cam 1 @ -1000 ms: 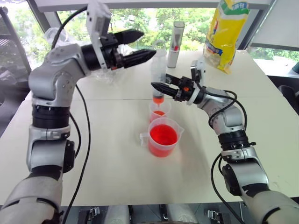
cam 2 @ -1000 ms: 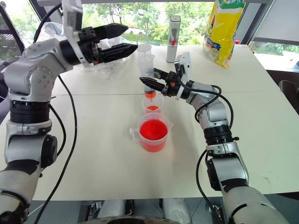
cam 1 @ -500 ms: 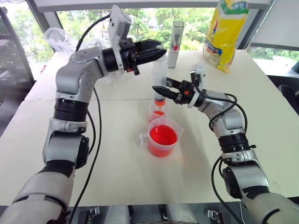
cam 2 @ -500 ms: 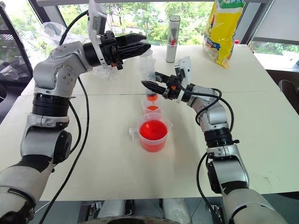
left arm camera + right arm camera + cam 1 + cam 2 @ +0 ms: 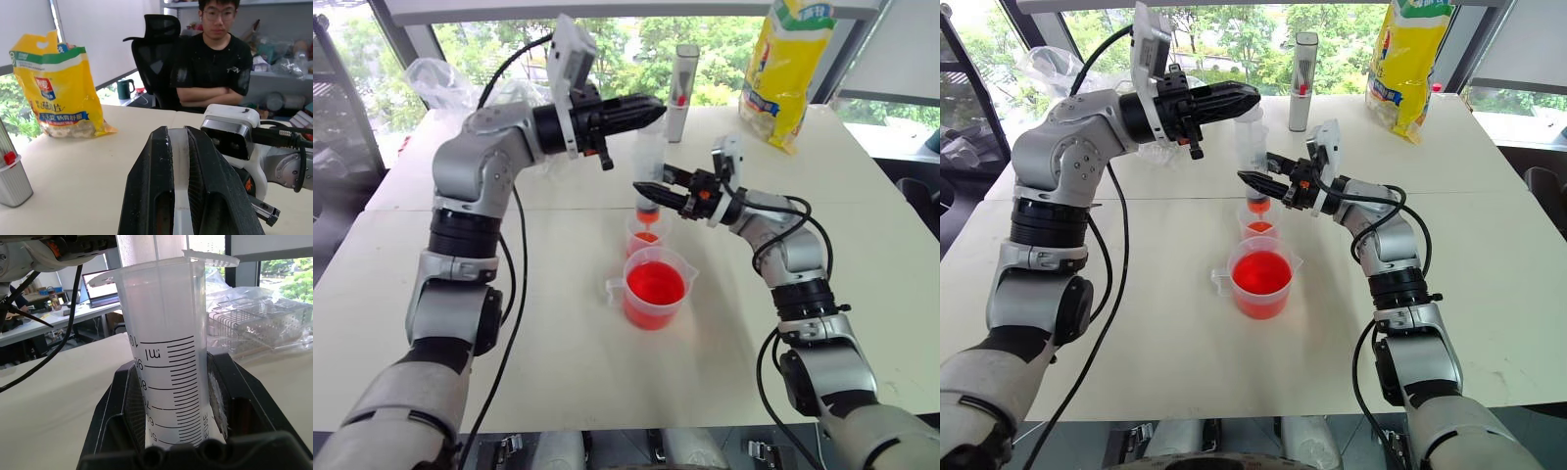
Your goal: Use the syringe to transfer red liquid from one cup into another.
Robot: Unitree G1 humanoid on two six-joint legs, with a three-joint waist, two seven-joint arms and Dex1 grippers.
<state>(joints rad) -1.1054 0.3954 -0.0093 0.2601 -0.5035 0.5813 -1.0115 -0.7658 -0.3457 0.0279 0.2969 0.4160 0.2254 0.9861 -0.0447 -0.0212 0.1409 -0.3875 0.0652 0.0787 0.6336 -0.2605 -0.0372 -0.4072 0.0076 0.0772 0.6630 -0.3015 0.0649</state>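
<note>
Syringe [image 5: 647, 166] standing straight up, long way running top to bottom, orange tip pointing down. Right under the tip: the small cup [image 5: 646, 233], with a little red in it. Just beside that, at its 6 o'clock on the bench [image 5: 558, 333], the big cup with the handle [image 5: 654, 289], holding lots of red liquid [image 5: 654, 282].

Right end effector [image 5: 648, 188] reaching in from 3 o'clock, closed tight around the low part of the clear tube. Black number marks of the tube easy to see between its fingers in the right wrist view.

Left end effector [image 5: 648, 108] reaching in from 9 o'clock, up at the very top of the syringe. Pinched narrow, with a thin white strip between its fingers in the left wrist view, most likely the plunger [image 5: 180, 186].

So: one grip low, one grip high, both on the same upright line. Next push probably straight down along that line, from the top grip toward the cup. Tube looking mostly clear, so likely not much red left inside. Better to keep the low grip steady, or the tip may slide off toward the big cup at 6 o'clock.
</note>
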